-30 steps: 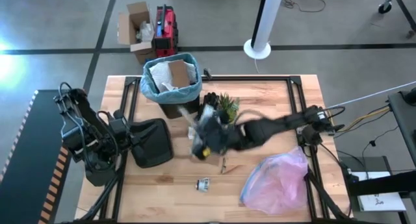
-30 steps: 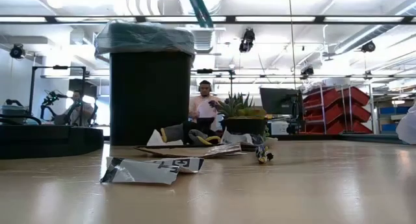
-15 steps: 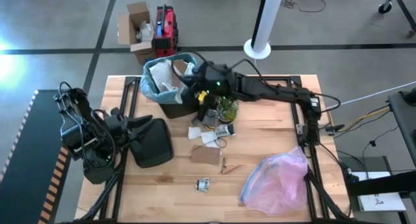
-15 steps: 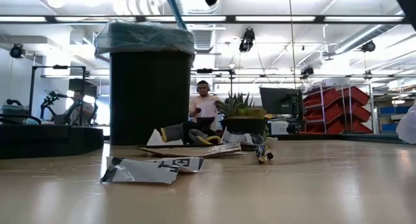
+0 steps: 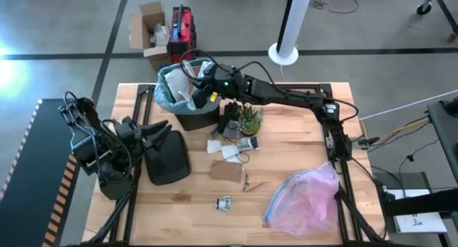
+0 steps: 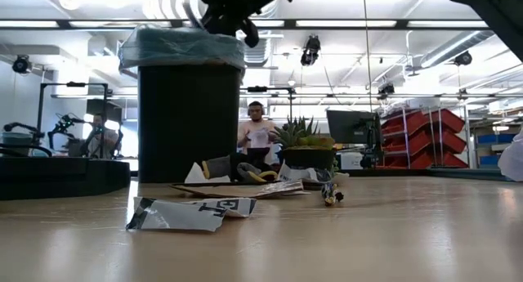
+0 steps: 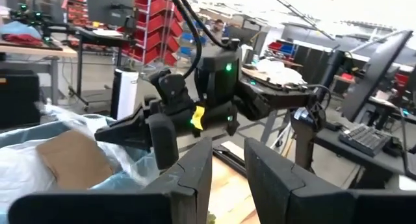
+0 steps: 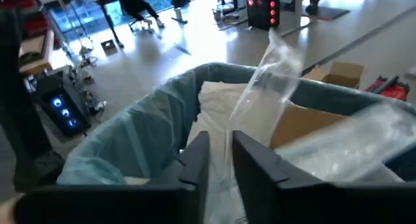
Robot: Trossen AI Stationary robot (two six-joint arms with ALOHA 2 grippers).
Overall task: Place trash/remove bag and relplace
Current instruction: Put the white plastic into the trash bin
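Right gripper (image 5: 192, 89) hung over bin (image 5: 187, 117) mouth, fingers slightly parted around clear plastic scrap (image 8: 260, 87); a second earlier it was over table centre. Teal bag (image 5: 169, 97) lined bin at table's far edge, paper trash (image 5: 192, 81) inside. Left gripper (image 5: 159, 132) waited near left edge, narrow gap between fingers, nothing held. Open tabletop near front edge.

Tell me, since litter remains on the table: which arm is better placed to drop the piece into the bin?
The right. The right gripper hangs over the lined bin, a clear plastic piece between its jaws. The left gripper sits high by the table's left edge.
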